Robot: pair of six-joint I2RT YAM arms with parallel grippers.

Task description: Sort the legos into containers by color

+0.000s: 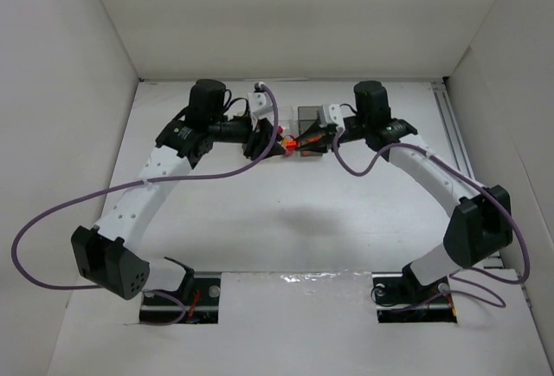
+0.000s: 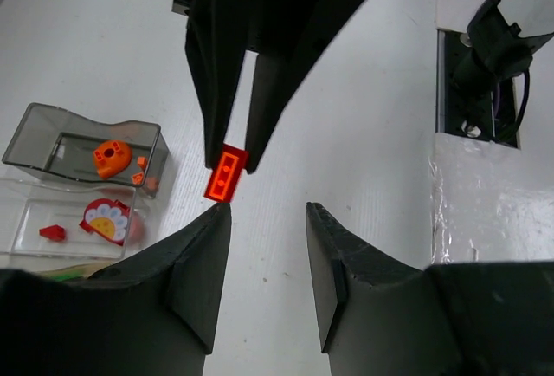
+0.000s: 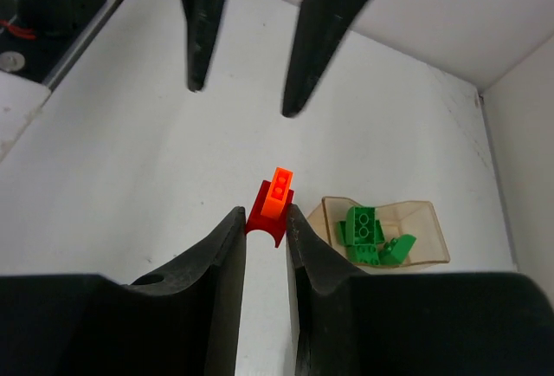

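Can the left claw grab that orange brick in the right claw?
Probably yes: the orange brick juts from the red piece the right claw holds; the left claw faces it open, nothing between.

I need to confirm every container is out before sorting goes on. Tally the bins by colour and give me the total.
Smoky grey bin: 1
Clear bin: 1
Tan-orange bin: 1
Total: 3
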